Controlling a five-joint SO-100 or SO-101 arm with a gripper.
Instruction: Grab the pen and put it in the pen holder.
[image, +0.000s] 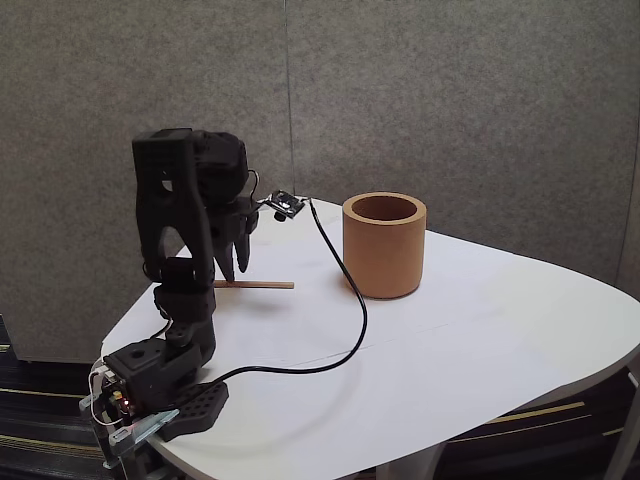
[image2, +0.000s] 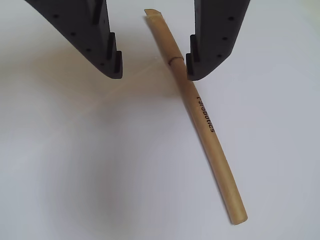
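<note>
Wrist view: claw (image2: 153, 70) spread apart above the pen (image2: 200, 115), which lies flat on the white surface (image2: 75, 175), nearer the right finger, so closing should pinch its upper end. Fixed view: pen holder (image: 385, 245) stands upright, well apart.

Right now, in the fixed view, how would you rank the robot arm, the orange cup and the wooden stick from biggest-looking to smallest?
1. The robot arm, though it stands nearer the camera, which flatters its size.
2. The pen holder, a squat orange cup.
3. The pen, a thin stick partly hidden behind the arm, lying under the open gripper.
</note>
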